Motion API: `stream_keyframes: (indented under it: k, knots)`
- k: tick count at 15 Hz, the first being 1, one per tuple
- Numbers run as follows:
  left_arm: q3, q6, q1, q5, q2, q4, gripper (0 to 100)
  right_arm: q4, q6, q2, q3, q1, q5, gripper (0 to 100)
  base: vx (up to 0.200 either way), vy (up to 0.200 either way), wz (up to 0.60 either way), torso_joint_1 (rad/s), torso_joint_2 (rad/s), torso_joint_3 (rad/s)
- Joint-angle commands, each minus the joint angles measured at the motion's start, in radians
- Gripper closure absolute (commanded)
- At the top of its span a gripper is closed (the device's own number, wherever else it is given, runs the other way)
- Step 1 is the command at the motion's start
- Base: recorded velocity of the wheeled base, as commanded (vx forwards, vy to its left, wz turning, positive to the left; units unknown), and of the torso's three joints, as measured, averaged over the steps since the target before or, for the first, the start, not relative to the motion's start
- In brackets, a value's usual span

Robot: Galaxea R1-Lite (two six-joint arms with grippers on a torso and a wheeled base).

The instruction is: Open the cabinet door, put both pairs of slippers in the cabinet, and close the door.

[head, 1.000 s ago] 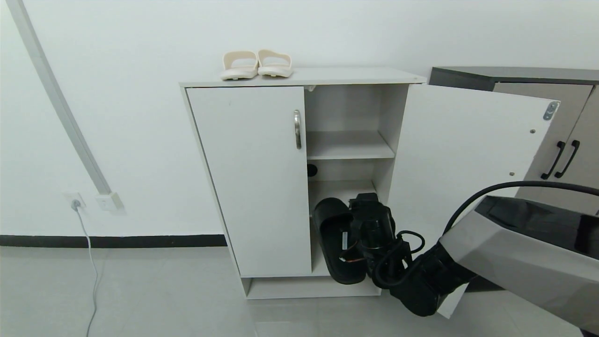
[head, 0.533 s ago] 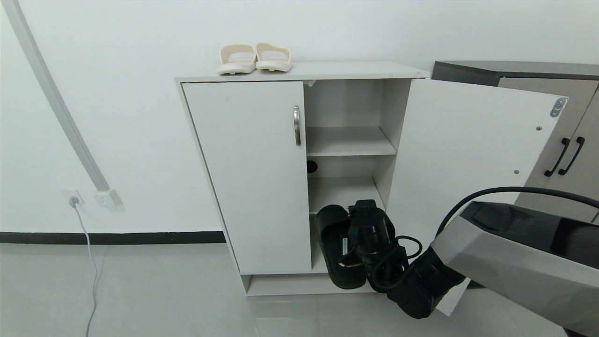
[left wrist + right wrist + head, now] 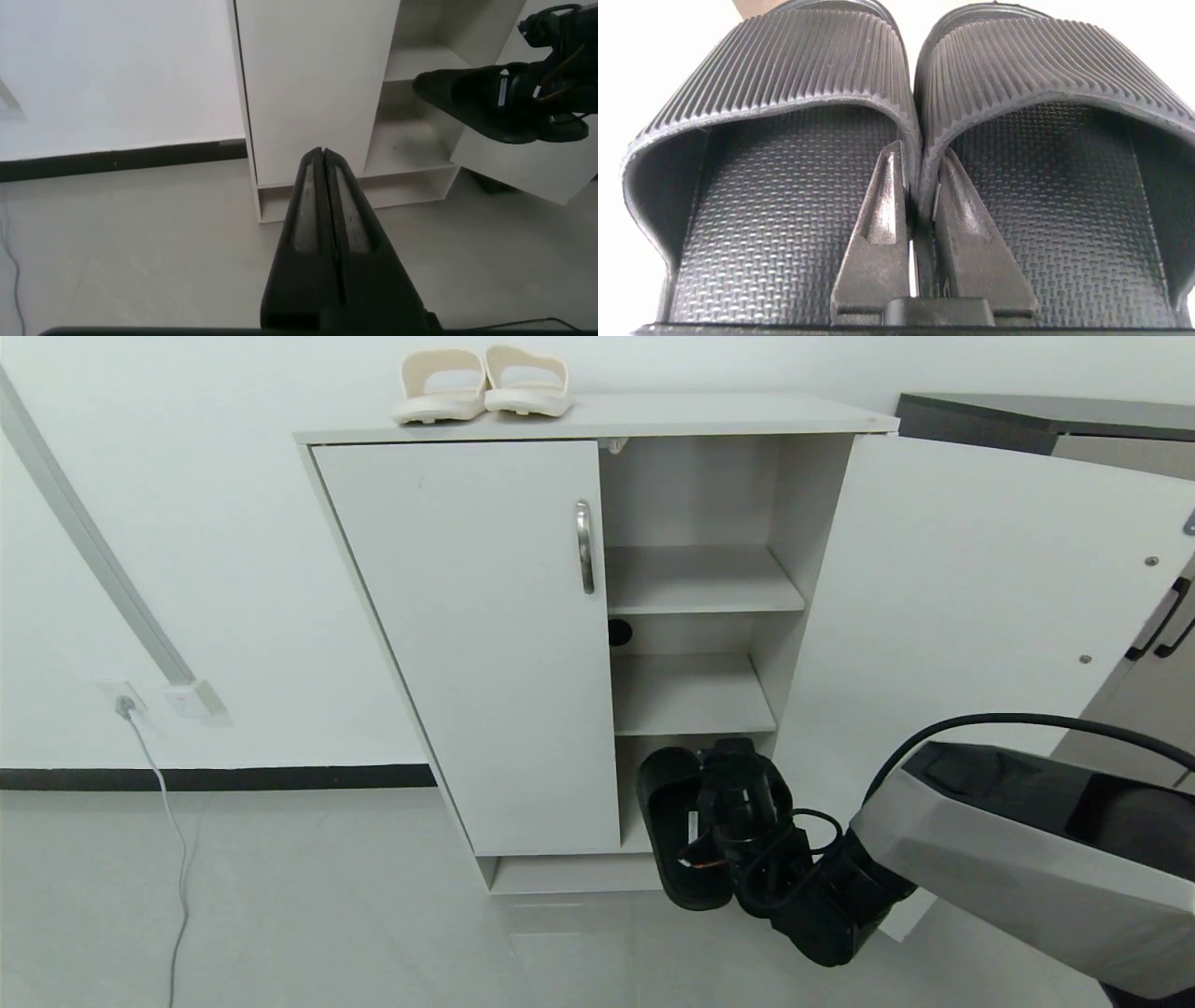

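step in hand is storing the first pair: the right gripper pinches the inner edges of both black slippers together, at the mouth of the lowest compartment of the cabinet, beside its open right door. perhaps the soles touch the bottom board; i cannot tell. the left gripper hangs apart, fingers pressed together, empty. the beige slippers lie on top. next move, i judge, needs a deeper push, then release.

A home hallway, or perhaps a mock-up room, is suggested by a white shoe cabinet set against a bare wall, grey floor tiles and a wall socket.
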Motion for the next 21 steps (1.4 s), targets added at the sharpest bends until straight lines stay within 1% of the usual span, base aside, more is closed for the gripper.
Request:
stream_keyframes:
  k: [1, 2, 4, 5, 15, 21]
  knots:
    - [0.000, -0.002, 0.000, 0.000, 0.001, 0.000, 100, -0.023, -0.003, 0.019, -0.012, -0.001, -0.037, 100, 0.000, 0.000, 0.00, 0.007, 0.00, -0.203]
    - [0.000, -0.002, 0.000, 0.007, 0.001, 0.000, 100, -0.090, -0.026, 0.027, -0.006, 0.000, -0.073, 100, 0.000, 0.000, 0.00, 0.002, 0.00, -0.149]
    - [0.000, -0.002, 0.000, 0.007, 0.001, 0.000, 100, -0.227, -0.107, 0.032, 0.017, 0.003, -0.079, 100, 0.000, 0.000, 0.00, 0.010, 0.00, -0.073]
    - [0.000, -0.002, 0.000, 0.007, 0.001, 0.000, 100, -0.242, -0.112, 0.045, 0.017, -0.001, -0.079, 100, 0.000, 0.000, 0.00, 0.000, 0.00, 0.000]
    - [0.000, -0.002, 0.000, 0.007, 0.001, 0.000, 100, -0.245, -0.115, 0.052, 0.017, -0.004, -0.074, 100, 0.000, 0.000, 0.00, 0.000, 0.00, 0.000]
    - [0.000, -0.002, 0.000, 0.007, 0.001, 0.000, 100, -0.245, -0.115, 0.052, 0.017, -0.004, -0.074, 100, 0.200, 0.000, 0.00, 0.002, 0.00, 0.002]
